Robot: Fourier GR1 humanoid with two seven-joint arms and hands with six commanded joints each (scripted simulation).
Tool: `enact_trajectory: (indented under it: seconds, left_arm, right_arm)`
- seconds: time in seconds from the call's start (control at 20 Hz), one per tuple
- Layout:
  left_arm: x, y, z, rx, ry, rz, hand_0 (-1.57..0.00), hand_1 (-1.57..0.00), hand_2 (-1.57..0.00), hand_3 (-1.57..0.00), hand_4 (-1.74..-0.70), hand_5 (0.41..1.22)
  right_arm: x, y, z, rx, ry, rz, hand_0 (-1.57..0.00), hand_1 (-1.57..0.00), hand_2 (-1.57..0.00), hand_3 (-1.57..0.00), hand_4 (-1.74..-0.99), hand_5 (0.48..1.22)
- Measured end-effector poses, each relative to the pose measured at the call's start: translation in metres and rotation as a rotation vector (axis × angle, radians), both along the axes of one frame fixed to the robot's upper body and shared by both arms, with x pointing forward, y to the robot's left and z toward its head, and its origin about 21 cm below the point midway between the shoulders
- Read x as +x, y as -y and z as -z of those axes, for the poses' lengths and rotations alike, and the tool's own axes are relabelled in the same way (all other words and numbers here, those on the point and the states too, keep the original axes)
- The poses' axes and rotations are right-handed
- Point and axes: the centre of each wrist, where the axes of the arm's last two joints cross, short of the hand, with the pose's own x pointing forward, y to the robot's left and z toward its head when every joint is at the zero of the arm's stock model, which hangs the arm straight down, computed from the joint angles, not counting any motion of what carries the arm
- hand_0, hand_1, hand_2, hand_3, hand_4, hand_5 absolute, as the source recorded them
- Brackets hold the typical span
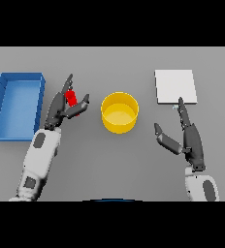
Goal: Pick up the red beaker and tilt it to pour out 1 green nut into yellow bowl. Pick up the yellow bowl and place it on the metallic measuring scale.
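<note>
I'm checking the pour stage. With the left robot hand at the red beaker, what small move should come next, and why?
Probably close the fingers and thumb on the small red beaker to grip it, before lifting it and carrying it right toward the round yellow bowl. The left robot hand is still open, with its fingers and thumb on either side of the beaker, which sits well left of the bowl, and no green nut shows inside the bowl yet.

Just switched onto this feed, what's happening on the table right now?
The left hand is closing around the red beaker, which sits left of the yellow bowl; whether it is lifted yet I cannot tell. The bowl stands mid-table and no green nut shows in it. The right hand waits open just below the metallic measuring scale, which has nothing on it. A blue tray lies at the far left.
</note>
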Motion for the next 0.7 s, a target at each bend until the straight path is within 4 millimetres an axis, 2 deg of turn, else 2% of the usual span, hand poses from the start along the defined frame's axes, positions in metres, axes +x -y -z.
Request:
enact_trajectory:
  seconds: [0.05,0.1,0.15,0.2,0.3,0.35,0.45,0.55,0.7]
  left_arm:
    - [0.001,0.002,0.001,-0.019,0.002,-0.007,-0.12,-0.15,-0.18,-0.12,-1.41,0.750]
    - [0.002,0.003,0.001,-0.034,0.002,-0.023,-0.29,-0.33,-0.36,-0.29,-1.45,0.783]
    - [0.004,0.007,0.002,-0.050,-0.008,-0.034,-0.44,-0.48,-0.52,-0.55,-1.45,0.871]
    - [0.004,0.010,0.002,-0.052,-0.012,-0.046,-0.66,-0.70,-0.73,-0.72,-1.50,0.941]
    - [0.009,0.013,-0.002,-0.018,0.010,-0.048,-0.99,-1.01,-1.03,-0.93,-1.57,1.042]
    - [0.010,0.013,-0.003,-0.003,0.013,-0.037,-1.11,-1.12,-1.14,-0.97,-1.60,1.078]
    - [0.006,0.013,0.000,0.016,0.045,-0.007,-1.27,-1.29,-1.30,-1.19,-1.54,1.129]
    - [0.005,0.014,0.000,0.011,0.032,-0.001,-1.38,-1.39,-1.40,-1.33,-1.51,1.162]
    - [0.008,0.016,-0.004,-0.010,0.016,-0.033,-1.47,-1.48,-1.48,-1.45,-1.62,1.140]
  right_arm:
    - [0.000,0.001,0.000,-0.001,-0.001,-0.001,0.00,0.00,0.00,0.00,-1.260,0.642]
    - [-0.003,0.002,-0.001,0.008,0.010,-0.004,0.00,0.00,0.00,0.00,-1.258,0.644]
    - [-0.002,0.002,0.003,-0.002,-0.005,0.001,0.00,0.00,0.00,0.00,-1.257,0.645]
    - [-0.003,0.002,0.003,0.001,-0.008,0.003,0.00,0.00,0.00,0.00,-1.255,0.644]
    - [-0.003,-0.002,0.005,0.001,-0.017,0.005,0.00,0.00,0.00,0.00,-1.254,0.645]
    - [-0.002,-0.002,0.003,0.005,-0.007,0.007,0.00,0.00,0.00,0.00,-1.252,0.644]
    - [-0.003,0.004,0.004,0.001,0.002,0.015,0.00,0.00,0.00,0.00,-1.254,0.644]
    - [-0.004,0.002,0.005,0.008,-0.002,0.012,0.00,0.00,0.00,0.00,-1.257,0.645]
    - [-0.006,0.006,0.002,0.012,0.000,0.019,0.00,0.00,0.00,0.00,-1.260,0.643]
